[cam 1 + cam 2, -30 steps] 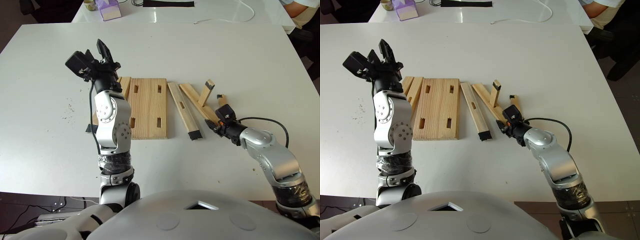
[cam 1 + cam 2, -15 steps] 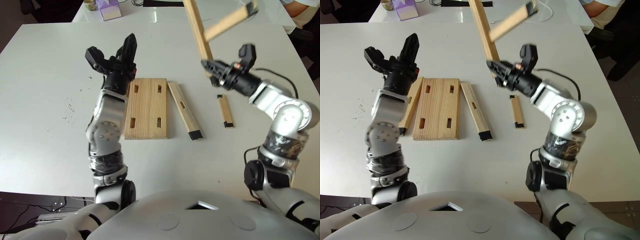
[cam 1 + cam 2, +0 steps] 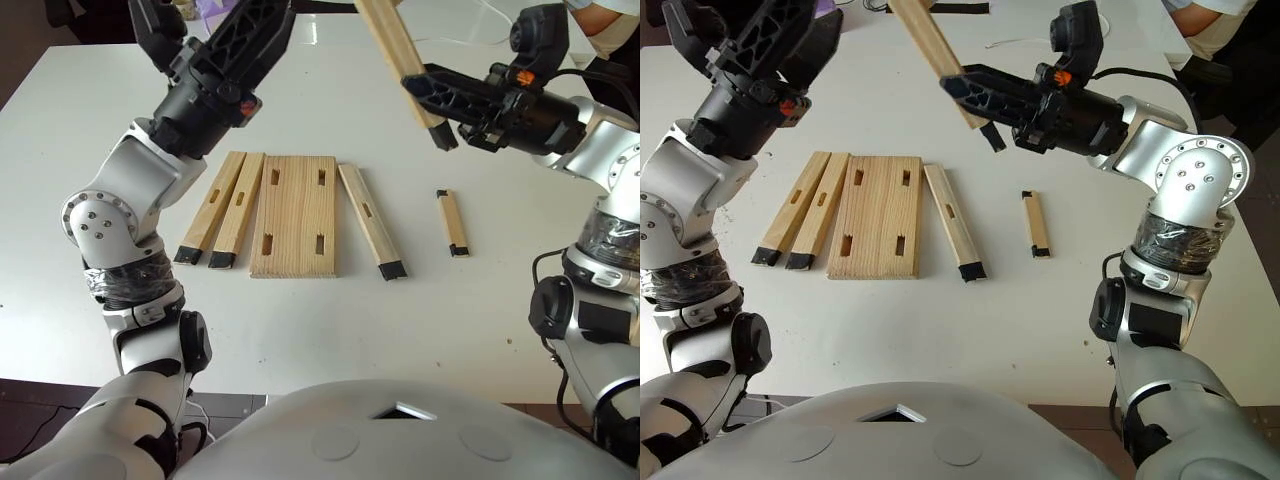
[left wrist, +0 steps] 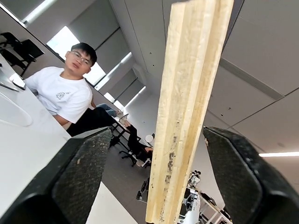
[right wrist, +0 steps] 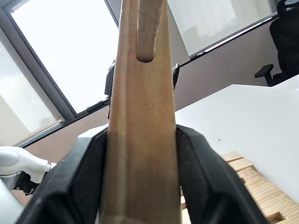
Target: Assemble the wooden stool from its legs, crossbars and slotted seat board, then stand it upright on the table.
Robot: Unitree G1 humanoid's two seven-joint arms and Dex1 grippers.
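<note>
Stool parts lie apart on the white tabletop [image 3: 330, 330], with nothing joined to the seat [image 3: 293, 215]. The seat lies flat near the middle, its four slots facing up. Two legs [image 3: 210, 207] [image 3: 238, 209] lie side by side just to its left, black-capped ends toward the robot. A third leg [image 3: 370, 220] lies just to its right, slanting slightly, with its black cap at the near end. A short crossbar [image 3: 452, 222] lies farther right, well apart from the third leg.

The right pincer [image 3: 425, 95] is lifted over the far right of the tabletop and is clamped on a fourth leg [image 3: 395, 45]. It grips that leg near its black-capped lower end, and the leg tilts up and away out of the top of the head views. In the right wrist view both fingers [image 5: 86, 186] press against the leg's sides. A second piece of wood [image 5: 149, 25] enters the slot higher up the leg.

The left pincer [image 3: 250, 40] is raised high over the far left of the tabletop, spread wide and holding nothing. In the left wrist view the raised leg shows between its two fingers and touches neither.
</note>
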